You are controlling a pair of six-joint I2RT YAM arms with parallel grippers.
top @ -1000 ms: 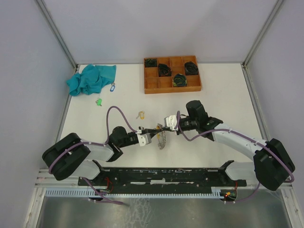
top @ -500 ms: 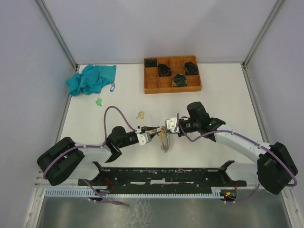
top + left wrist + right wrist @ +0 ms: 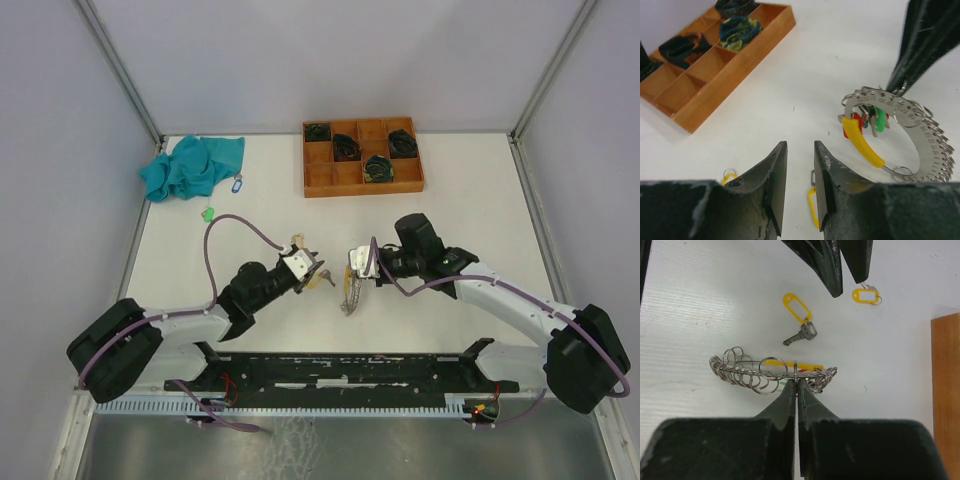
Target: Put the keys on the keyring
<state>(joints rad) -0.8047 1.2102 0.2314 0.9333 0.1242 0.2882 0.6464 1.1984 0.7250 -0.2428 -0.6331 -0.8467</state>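
Lying loose on the white table, small silver key with yellow oval plastic tag sits just ahead of right gripper, which pinches curved metal keyring. Left gripper, clamped at the ring a second ago, now slightly spread, empty, swung away.

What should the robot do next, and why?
Probably lower the left gripper and close it on the yellow-tagged key. Its jaws stand open and empty right by that key, which lies loose on the table, while the right gripper pinches the keyring.
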